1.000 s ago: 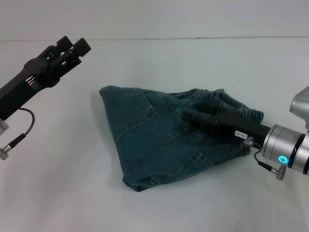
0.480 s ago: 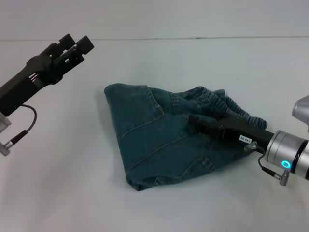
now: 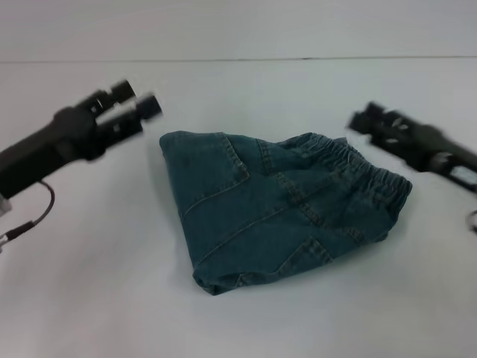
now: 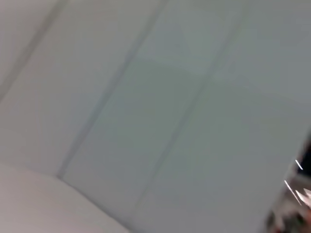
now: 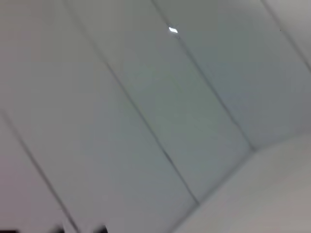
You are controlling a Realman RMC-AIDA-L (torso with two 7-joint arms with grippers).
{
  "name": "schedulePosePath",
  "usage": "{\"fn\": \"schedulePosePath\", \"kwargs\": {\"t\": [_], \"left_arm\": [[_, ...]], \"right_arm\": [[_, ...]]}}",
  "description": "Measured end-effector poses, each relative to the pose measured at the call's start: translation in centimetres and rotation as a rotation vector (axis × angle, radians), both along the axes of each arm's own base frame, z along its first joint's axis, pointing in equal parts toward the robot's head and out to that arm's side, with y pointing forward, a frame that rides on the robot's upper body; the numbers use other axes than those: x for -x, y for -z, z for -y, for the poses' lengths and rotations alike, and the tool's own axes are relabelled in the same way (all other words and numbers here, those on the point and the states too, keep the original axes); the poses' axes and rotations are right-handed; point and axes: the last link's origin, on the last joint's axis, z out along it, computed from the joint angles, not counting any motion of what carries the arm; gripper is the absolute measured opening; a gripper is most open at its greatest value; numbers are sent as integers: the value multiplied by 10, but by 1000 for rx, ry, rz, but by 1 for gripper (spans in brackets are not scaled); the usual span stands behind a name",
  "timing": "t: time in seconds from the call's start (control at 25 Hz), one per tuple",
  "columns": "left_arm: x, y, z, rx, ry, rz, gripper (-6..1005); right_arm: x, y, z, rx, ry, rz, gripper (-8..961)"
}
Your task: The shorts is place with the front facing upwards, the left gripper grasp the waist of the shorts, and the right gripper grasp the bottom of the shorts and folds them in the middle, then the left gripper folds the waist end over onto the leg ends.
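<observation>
the folded denim shorts [image 3: 279, 205] lie mid-bench [image 3: 89, 313]. the left gripper [image 3: 134, 112] hovers off their left edge, fingers parted; the right gripper [image 3: 365, 119], blurred, grip unreadable, hangs off the waistband side.

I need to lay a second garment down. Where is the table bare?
Bare table lies in front of the folded shorts and behind them toward the wall. Crowded beside them: the left gripper and right gripper flank them.

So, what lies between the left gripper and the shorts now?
Nothing: in the head view only bare white table separates the left gripper from the folded shorts. The right gripper hangs apart too.
</observation>
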Motion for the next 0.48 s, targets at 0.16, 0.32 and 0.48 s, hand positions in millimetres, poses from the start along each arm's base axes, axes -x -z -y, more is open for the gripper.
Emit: {"fn": "schedulePosePath", "kwargs": {"t": [0.16, 0.32, 0.48], "left_arm": [[-1, -4, 11, 117, 105, -125, 920], [3, -8, 23, 223, 137, -213, 920], [15, -11, 33, 312, 97, -290, 920]], "right_arm": [[-15, -46, 15, 35, -77, 45, 764], [-34, -68, 38, 204, -137, 189, 763], [-51, -72, 57, 344, -121, 320, 762]]}}
